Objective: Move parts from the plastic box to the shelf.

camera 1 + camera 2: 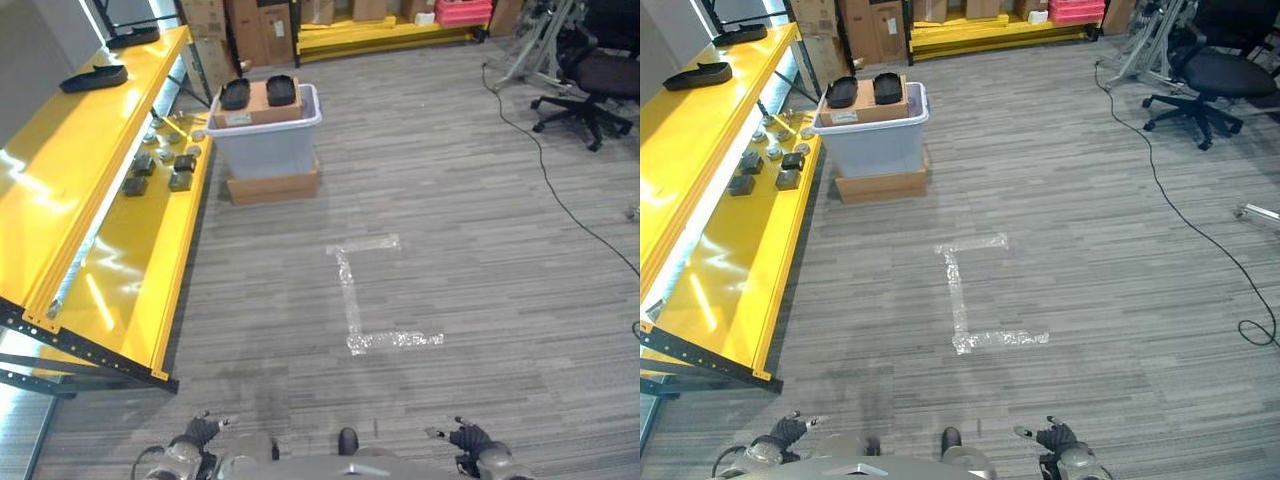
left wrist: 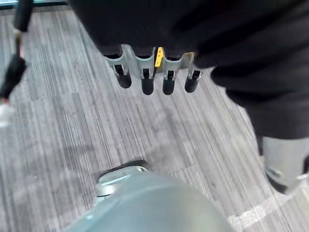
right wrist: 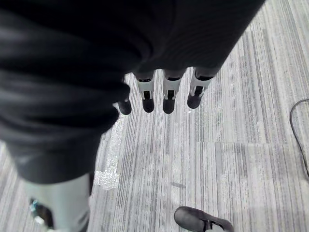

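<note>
The pale plastic box (image 1: pixel 265 145) stands on a flat cardboard base on the floor, far ahead beside the yellow shelf (image 1: pixel 120 250). A cardboard box set in its top carries two black oval parts (image 1: pixel 258 92). Several small dark and silver parts (image 1: pixel 160 168) lie on the shelf's lower level, and black flat parts (image 1: pixel 93 77) lie on its upper level. My left hand (image 1: pixel 200 432) and right hand (image 1: pixel 468 437) hang low at the near edge, far from the box. In the wrist views the left hand's fingers (image 2: pixel 147 82) and the right hand's fingers (image 3: pixel 166 99) are straight and hold nothing.
Silver tape marks (image 1: pixel 352 290) lie on the grey carpet between me and the box. A black office chair (image 1: pixel 590 75) and a floor cable (image 1: pixel 545 180) are at the far right. Cardboard boxes (image 1: pixel 250 30) and a pink crate (image 1: pixel 462 12) line the back.
</note>
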